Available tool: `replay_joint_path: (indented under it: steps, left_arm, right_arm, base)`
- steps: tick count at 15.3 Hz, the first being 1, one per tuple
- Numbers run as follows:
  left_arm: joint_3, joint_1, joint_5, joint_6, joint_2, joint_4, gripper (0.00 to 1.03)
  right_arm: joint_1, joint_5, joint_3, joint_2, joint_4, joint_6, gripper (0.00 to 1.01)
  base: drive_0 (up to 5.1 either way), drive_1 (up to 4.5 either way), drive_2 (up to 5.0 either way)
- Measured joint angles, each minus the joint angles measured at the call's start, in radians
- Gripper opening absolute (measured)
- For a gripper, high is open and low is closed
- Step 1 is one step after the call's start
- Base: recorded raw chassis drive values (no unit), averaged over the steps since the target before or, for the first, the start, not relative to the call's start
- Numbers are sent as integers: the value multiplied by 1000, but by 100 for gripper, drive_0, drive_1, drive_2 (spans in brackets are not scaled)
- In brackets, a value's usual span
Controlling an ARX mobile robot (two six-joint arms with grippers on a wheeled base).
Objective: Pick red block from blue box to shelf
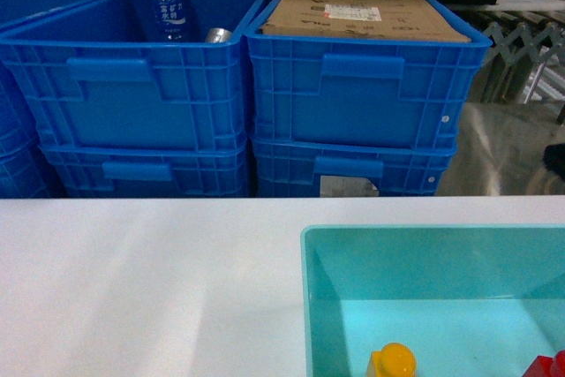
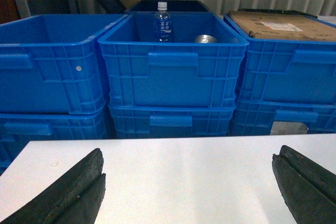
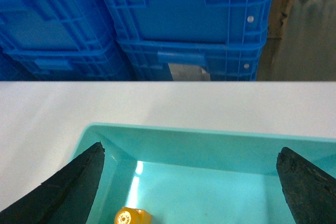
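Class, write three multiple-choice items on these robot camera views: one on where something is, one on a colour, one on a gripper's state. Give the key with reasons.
1. Where is the red block?
A. in the blue box
B. on the white table
C. in a dark blue crate

2. What colour is the studded block beside it?
A. green
B. yellow-orange
C. black

3. How is the right gripper?
A. shut on the red block
B. shut, empty
C. open

Key: A, it shows inside the tub's walls; B, the head view shows it; C, its fingers stand wide apart above the tub.
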Motion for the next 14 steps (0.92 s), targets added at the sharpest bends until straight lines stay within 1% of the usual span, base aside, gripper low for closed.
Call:
replay_joint_path:
  steps: [2,4,5,6,7,8,9,13,14]
  left_arm:
    - [0,0,0,0,0,0,98]
    - [0,0,0,0,0,0,98]
    - [0,0,0,0,0,0,98]
    - [0,0,0,0,0,0,98]
    - [0,0,0,0,0,0,98]
    - [0,0,0,0,0,0,98]
    - [0,0,0,0,0,0,98]
    - [0,0,0,0,0,0,98]
    - [0,0,0,0,0,0,98]
  right_arm:
    - [12,26,11,90,47,0,98]
    - [10,40,16,170,91,4,98]
    - [10,50,21,210,92,16,98]
    - [13,65,32,259,76,42,98]
    - [34,96,48,292,90,55,98]
    - [53,109,72,344,109,67,98]
    - [65,117,80,382,115,71,98]
    - [96,204,150,510,129,82,98]
    - [95,234,155,544,130,103,98]
  base:
    - [0,0,0]
    - [0,0,0]
    - [0,0,0]
    - [0,0,0]
    - [0,0,0]
    - [0,0,0]
    - [0,0,0]
    - [0,0,0]
    - [0,0,0]
